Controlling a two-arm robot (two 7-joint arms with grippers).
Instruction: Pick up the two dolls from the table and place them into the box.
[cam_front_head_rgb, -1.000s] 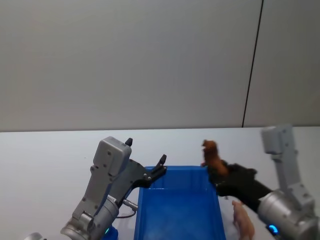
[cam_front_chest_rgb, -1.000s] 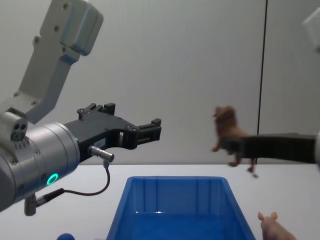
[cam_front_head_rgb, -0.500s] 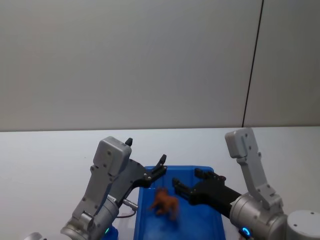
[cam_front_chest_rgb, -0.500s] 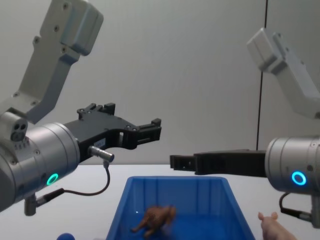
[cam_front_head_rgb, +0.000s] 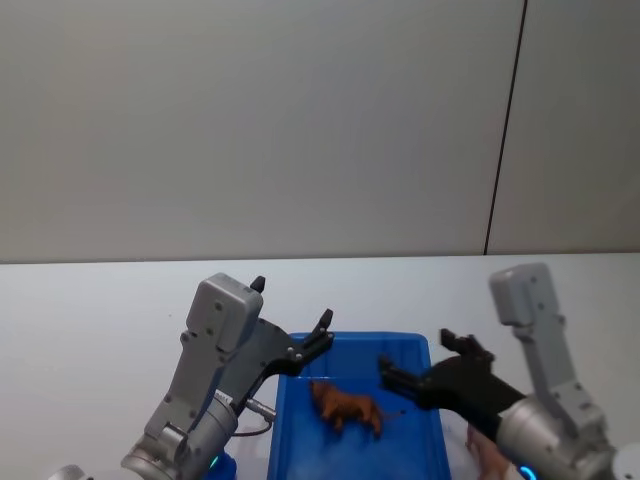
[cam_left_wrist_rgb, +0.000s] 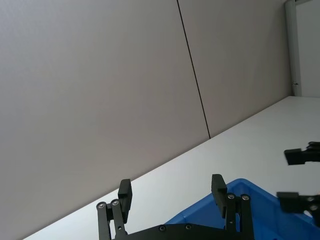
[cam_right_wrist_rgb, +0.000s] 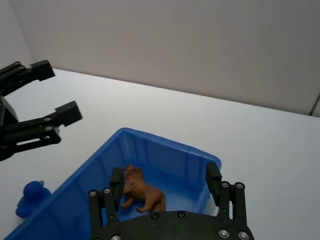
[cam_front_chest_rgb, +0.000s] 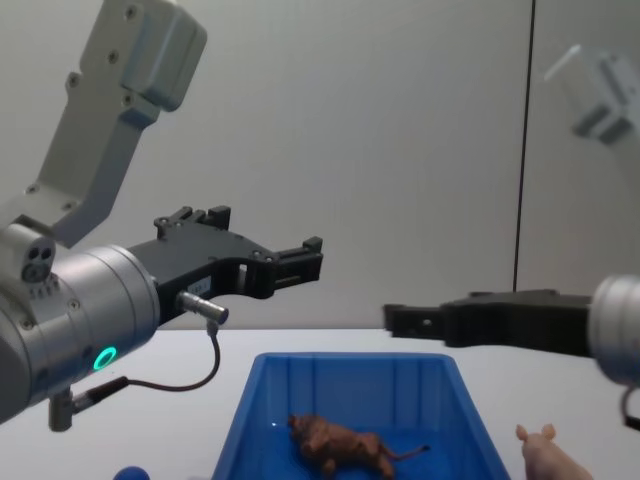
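Note:
The brown lion doll (cam_front_head_rgb: 347, 408) (cam_front_chest_rgb: 340, 445) (cam_right_wrist_rgb: 141, 192) lies on its side on the floor of the blue box (cam_front_head_rgb: 360, 341) (cam_front_chest_rgb: 350, 375) (cam_right_wrist_rgb: 165, 150). The pale pink pig doll (cam_front_head_rgb: 487, 455) (cam_front_chest_rgb: 548, 458) stands on the white table (cam_front_head_rgb: 90, 330) just right of the box. My right gripper (cam_front_head_rgb: 415, 358) (cam_front_chest_rgb: 400, 318) (cam_right_wrist_rgb: 165, 174) hovers open above the box's right side, holding nothing. Beside the box's far left corner, my left gripper (cam_front_head_rgb: 292, 303) (cam_front_chest_rgb: 300, 262) (cam_left_wrist_rgb: 171, 185) hangs open and empty.
A small blue rounded object (cam_right_wrist_rgb: 31, 197) (cam_front_chest_rgb: 128, 473) sits on the table left of the box. A plain grey wall (cam_front_head_rgb: 300, 120) stands behind the table. Open white tabletop stretches to the far left and far right.
The right gripper carried the lion over the box and opened; the lion dropped in and settled on the box floor. The right gripper has since drawn back rightward. The left arm is still.

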